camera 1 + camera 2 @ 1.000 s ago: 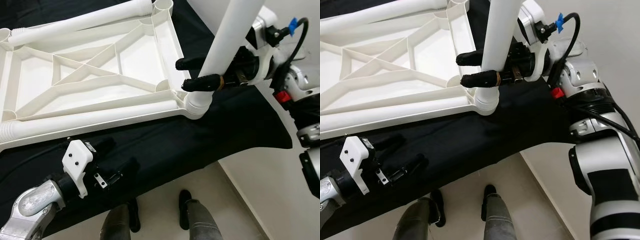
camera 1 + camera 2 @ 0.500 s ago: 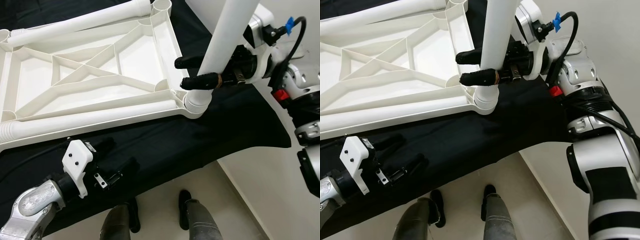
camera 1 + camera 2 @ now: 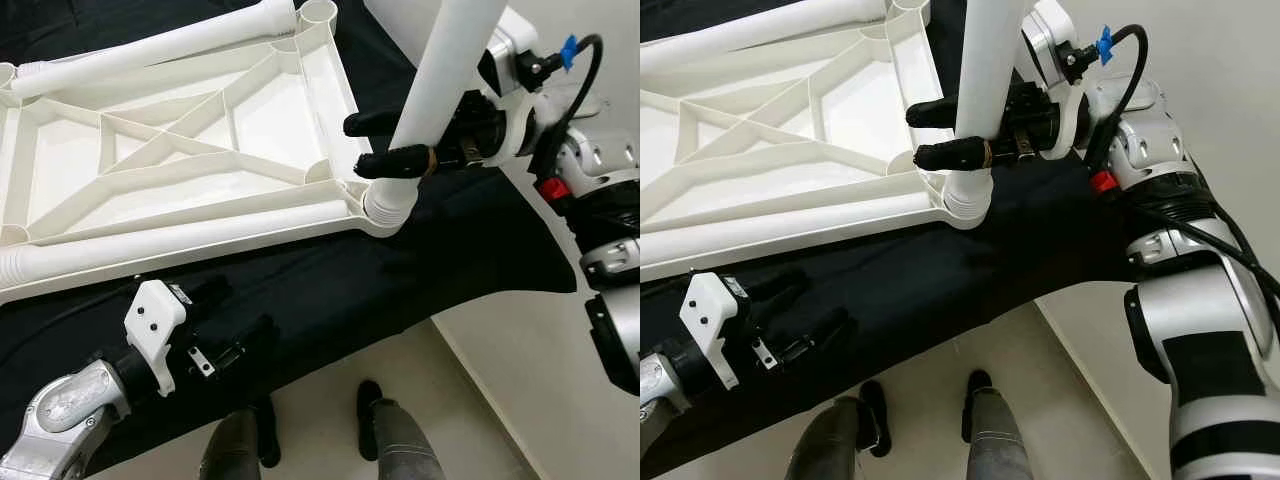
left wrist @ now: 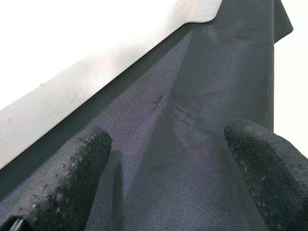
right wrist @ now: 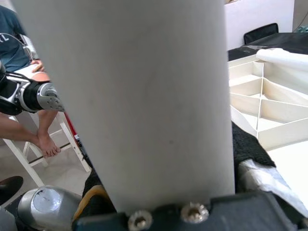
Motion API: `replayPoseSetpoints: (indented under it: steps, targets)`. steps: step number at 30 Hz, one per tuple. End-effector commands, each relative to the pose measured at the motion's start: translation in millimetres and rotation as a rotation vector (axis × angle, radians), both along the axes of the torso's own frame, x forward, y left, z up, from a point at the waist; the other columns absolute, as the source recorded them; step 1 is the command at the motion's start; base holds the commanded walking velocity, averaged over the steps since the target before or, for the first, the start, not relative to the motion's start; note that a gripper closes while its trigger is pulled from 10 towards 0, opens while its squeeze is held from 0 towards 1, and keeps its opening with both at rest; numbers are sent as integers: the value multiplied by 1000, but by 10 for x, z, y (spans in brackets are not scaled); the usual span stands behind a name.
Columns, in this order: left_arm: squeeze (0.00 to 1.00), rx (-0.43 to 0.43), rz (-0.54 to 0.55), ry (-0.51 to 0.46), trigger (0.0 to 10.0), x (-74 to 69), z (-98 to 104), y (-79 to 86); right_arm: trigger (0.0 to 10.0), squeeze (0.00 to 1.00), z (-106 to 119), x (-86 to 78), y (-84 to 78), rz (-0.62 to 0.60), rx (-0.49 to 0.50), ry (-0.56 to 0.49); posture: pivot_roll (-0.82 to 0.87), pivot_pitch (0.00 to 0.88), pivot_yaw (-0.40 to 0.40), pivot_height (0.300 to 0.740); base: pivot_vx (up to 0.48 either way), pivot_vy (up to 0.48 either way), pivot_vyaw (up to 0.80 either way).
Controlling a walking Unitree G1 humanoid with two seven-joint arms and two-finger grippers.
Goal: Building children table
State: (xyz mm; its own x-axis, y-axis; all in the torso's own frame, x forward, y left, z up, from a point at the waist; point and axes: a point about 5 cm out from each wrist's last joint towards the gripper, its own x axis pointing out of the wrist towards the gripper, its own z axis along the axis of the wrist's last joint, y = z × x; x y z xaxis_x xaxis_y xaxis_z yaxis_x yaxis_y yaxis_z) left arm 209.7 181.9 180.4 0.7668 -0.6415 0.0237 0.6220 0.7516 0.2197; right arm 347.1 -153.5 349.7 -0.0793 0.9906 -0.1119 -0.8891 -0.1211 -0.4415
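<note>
Since a second ago my right gripper [image 3: 385,142] has barely moved the leg [image 3: 440,85]; it's still clamped on the tube just above the corner socket [image 3: 385,210] of the upturned tabletop [image 3: 200,150], which lies on the black cloth [image 3: 400,290]. Step in hand looks like seating that leg: next needs a straight push or twist down. The far sockets look empty, three spare legs [image 3: 150,50] lie along the frame, and my left gripper [image 3: 235,325] rests spread on the cloth.

free: black cloth [image 3: 400,290] strip near table edge | blocked: upside-down tabletop [image 3: 180,160]; upright leg [image 3: 440,80] at its corner
</note>
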Motion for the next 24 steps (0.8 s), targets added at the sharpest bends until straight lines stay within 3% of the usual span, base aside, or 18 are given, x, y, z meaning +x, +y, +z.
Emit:
replayPoseSetpoints:
  steps: [1, 24]
  targets:
    - [0, 10, -5, 27, 10000, -44, -52, -6, 10000, 0, -191, 37, 19, -10, -67, 27, 115, 451, 46, 740, 0, 0, 0]
    - [0, 9, -5, 23, 10000, -44, -46, -19, 10000, 0, -214, 63, 78, -8, -61, 25, 113, 452, 42, 740, 0, 0, 0]
